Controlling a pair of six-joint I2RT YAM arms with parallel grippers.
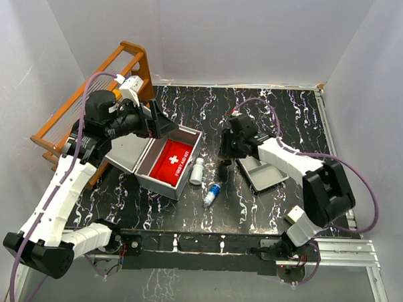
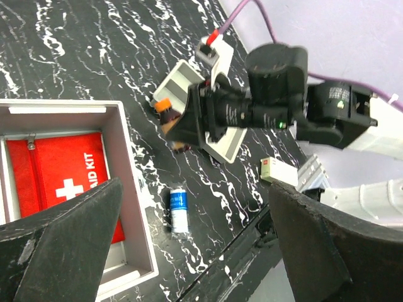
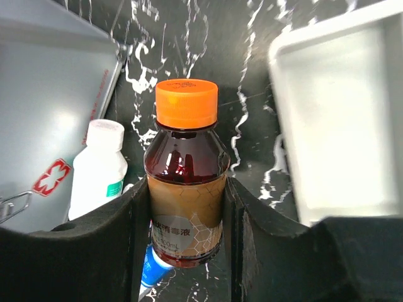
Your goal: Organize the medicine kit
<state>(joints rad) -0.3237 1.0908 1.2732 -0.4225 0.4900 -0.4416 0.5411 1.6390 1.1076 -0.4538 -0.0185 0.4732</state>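
Observation:
The medicine kit (image 1: 187, 180) is a light-grey box standing open at centre left, its lid (image 1: 124, 153) swung back. A red first-aid pouch (image 1: 173, 160) lies inside it. My right gripper (image 3: 186, 220) is shut on a brown bottle (image 3: 186, 176) with an orange cap, held on its side between the kit and a grey tray (image 1: 264, 172). In the top view the right gripper (image 1: 224, 159) hangs just right of the kit. My left gripper (image 1: 159, 124) is wide open over the kit's back edge, holding nothing.
A white bottle (image 1: 196, 171) lies against the kit's right wall. A blue-and-white tube (image 1: 212, 193) lies on the black marbled table (image 1: 190, 104) in front of it. A wooden rack (image 1: 90, 99) stands at the back left. White walls enclose the table.

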